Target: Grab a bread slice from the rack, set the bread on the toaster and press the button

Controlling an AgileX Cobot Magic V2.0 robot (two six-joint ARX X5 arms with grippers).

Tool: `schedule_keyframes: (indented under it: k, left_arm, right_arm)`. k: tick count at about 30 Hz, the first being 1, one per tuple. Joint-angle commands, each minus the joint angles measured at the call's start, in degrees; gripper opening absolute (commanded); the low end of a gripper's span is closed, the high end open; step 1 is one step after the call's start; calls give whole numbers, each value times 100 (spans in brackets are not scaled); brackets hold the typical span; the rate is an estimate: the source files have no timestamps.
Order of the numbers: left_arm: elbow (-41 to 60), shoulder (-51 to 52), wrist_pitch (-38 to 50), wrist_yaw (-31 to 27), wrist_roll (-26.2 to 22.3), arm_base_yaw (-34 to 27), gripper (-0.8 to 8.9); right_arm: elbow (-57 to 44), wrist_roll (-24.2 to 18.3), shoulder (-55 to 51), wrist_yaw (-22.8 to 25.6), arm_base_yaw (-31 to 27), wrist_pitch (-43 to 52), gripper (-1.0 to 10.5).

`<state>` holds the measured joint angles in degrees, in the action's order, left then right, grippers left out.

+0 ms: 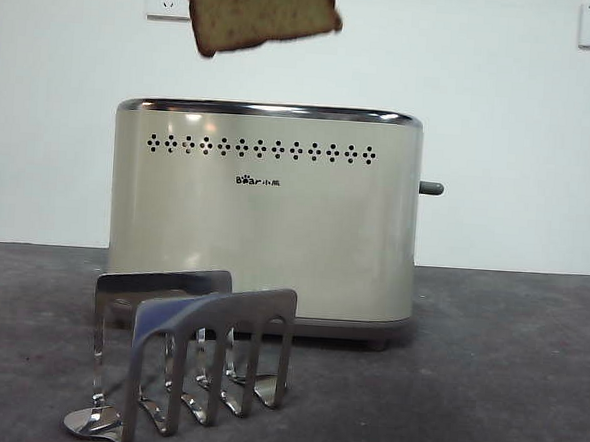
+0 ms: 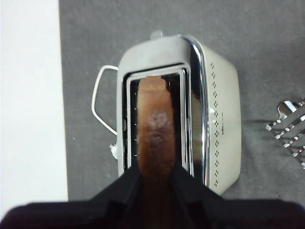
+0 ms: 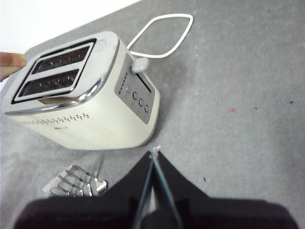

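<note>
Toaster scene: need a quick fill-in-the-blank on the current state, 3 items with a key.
1. The slice of bread is clamped by the ____ gripper.
2. The slice hangs above the toaster, not yet in a ____.
3. The rack in front of the toaster holds ____ slices.
4. The right gripper is ____, holding nothing.

Missing words: left; slot; no; shut
</note>
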<state>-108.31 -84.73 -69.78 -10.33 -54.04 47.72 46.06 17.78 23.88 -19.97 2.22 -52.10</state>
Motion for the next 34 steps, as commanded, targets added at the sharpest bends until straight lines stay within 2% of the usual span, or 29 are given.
schedule_keyframes:
  k: [1, 5, 12, 29, 34]
  left_arm:
    - [17, -157, 42, 87, -70, -74, 22]
    - [17, -341, 46, 330, -188, -149, 22]
    - [17, -649, 48, 319, -216, -179, 22]
    - [20, -1213, 267, 321, -212, -452, 22]
    - [20, -1478, 269, 284, -210, -468, 22]
  right_arm:
    - [28, -28, -2, 2, 2, -31, -1]
    - [28, -179, -2, 2, 2, -79, -1]
    - [28, -216, -2, 2, 2, -111, -1]
    - [28, -817, -2, 9, 2, -282, -1]
    - [28, -1008, -2, 184, 2, -284, -1]
